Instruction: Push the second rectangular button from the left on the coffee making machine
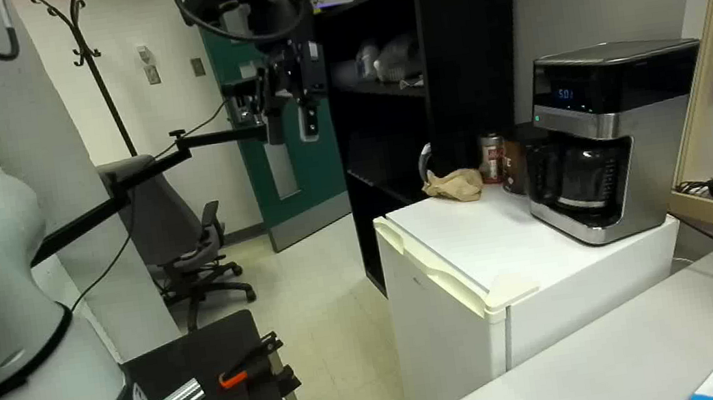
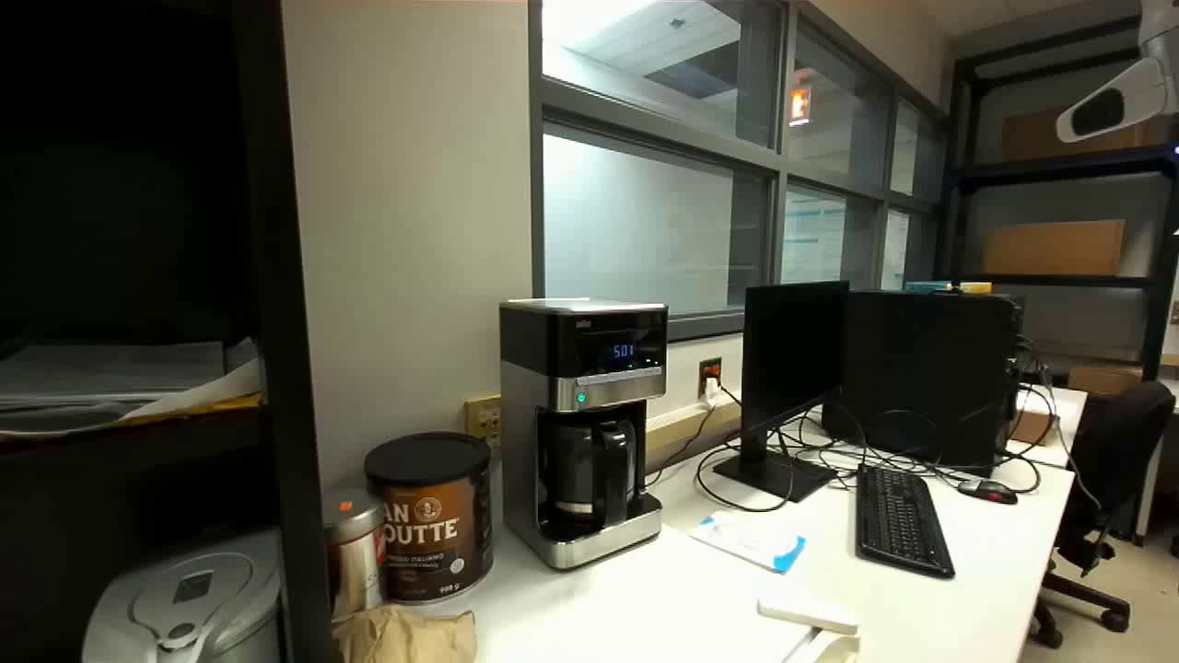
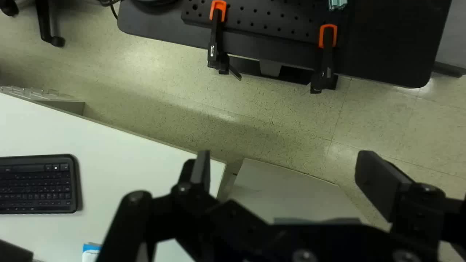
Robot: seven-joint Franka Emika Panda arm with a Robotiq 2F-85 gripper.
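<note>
The coffee making machine [image 1: 658,139] is silver and black and stands upright on the white fridge [image 1: 452,242]. It also shows in an exterior view [image 2: 525,433], with a blue 501 display and a lit green light. A narrow row of rectangular buttons [image 2: 619,377] runs under the display; single buttons are too small to tell apart. A dark glass carafe [image 2: 585,470] sits in the machine. My gripper [image 1: 292,129] hangs in the air pointing down, well apart from the machine. In the wrist view my gripper [image 3: 284,160] is open and empty. The machine is out of the wrist view.
A tall black shelf [image 1: 470,40] stands beside the fridge. A brown coffee can [image 2: 437,525], a metal can [image 2: 355,552] and a paper bag [image 2: 405,635] stand beside the machine. A white desk [image 1: 591,362], monitor [image 2: 794,354] and keyboard [image 3: 36,183] are nearby.
</note>
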